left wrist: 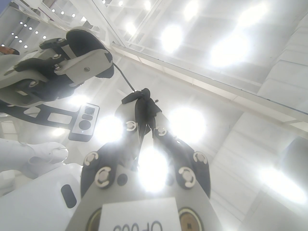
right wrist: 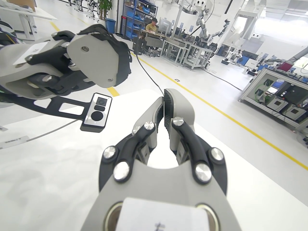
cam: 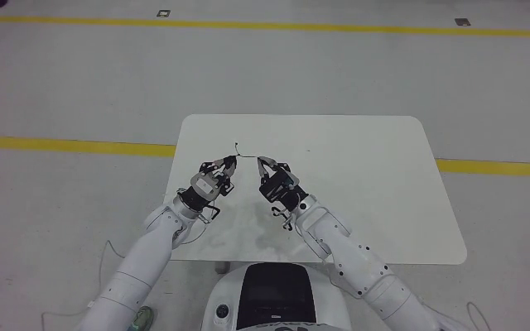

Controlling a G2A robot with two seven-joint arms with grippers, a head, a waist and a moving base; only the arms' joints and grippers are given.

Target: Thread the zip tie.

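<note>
- The left gripper (cam: pixel 229 162) and right gripper (cam: pixel 264 163) are each clamped tight on one end of the zip tie (cam: pixel 246 154), which spans the gap between them above the table (cam: pixel 373 182).
- It looks featherlight, thin, springy and slick, so I'd guess it bows or twists easily.
- I'd pinch close to the tip so it can't flop while aiming.
</note>
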